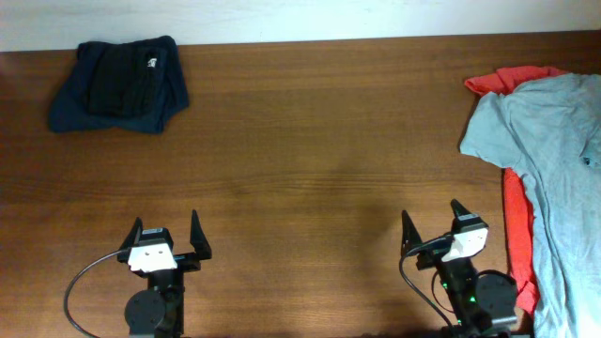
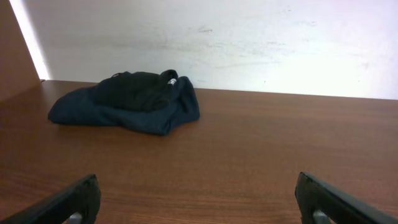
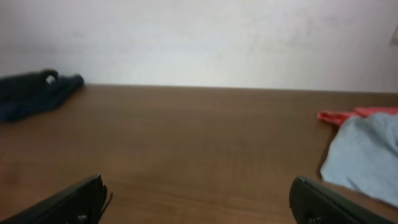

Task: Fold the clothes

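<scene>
Wood table; grey shirt runs front-to-back at right, over red cloth; left gripper and right gripper spread, empty.

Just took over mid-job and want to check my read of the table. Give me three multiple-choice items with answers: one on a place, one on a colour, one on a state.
1. Where is the dark folded pile in the overhead view?
A. upper left
B. upper right
C. between the arms

2. What colour is the garment under the grey shirt?
A. green
B. red-orange
C. white

3. How do the left pincer and right pincer stand?
A. both open, empty
B. both shut on cloth
C. left shut, right open

Answers:
1 A: the pile lies far from both arms, on the left side.
2 B: red-orange edges show around the grey.
3 A: each pincer's fingers are spread with nothing between them.
</scene>
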Robot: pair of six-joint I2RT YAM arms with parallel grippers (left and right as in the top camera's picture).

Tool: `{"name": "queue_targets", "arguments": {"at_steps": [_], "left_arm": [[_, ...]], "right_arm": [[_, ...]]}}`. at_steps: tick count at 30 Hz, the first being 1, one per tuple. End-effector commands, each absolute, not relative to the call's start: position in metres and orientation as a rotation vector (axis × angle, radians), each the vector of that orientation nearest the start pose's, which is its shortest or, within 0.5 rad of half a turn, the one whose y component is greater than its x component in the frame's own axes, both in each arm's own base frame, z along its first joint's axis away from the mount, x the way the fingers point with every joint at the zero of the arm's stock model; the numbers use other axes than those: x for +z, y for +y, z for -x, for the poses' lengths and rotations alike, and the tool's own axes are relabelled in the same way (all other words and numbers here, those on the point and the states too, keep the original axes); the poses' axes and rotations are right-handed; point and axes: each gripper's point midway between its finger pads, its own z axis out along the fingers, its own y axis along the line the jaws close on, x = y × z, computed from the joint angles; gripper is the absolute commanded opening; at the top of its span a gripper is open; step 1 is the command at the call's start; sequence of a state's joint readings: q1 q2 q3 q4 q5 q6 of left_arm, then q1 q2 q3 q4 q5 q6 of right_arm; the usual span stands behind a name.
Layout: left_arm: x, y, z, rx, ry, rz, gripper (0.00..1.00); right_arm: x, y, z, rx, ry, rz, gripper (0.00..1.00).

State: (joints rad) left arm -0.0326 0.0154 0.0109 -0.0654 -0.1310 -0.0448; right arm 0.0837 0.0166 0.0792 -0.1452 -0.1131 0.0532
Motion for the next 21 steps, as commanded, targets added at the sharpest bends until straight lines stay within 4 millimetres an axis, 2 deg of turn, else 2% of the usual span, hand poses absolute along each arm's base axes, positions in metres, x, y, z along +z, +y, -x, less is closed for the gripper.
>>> {"name": "queue_targets", "arguments": {"at_steps": [1, 6, 11, 17, 21], "left_arm": [[0.159, 0.012, -0.245, 0.051, 1.637, 0.083, 1.0], [0.159, 0.012, -0.245, 0.051, 1.636, 0.083, 1.0], [0.159, 0.012, -0.245, 0.051, 1.636, 0.083, 1.0], [0.159, 0.012, -0.245, 0.051, 1.636, 0.083, 1.0], [0.159, 0.012, -0.245, 0.051, 1.636, 0.083, 1.0]], "right_arm": [[0.235, 0.035, -0.227, 0.207, 1.536, 0.071, 0.99], [0.29, 0.026, -0.216, 0.176, 1.484, 0.038, 0.99], [0.318, 0.018, -0.222, 0.152, 1.578, -0.027, 0.99], [0.34, 0.009, -0.249, 0.082, 1.79, -0.078, 0.99], [0.34, -0.002, -0.28, -0.015, 2.017, -0.123, 0.99]]}}
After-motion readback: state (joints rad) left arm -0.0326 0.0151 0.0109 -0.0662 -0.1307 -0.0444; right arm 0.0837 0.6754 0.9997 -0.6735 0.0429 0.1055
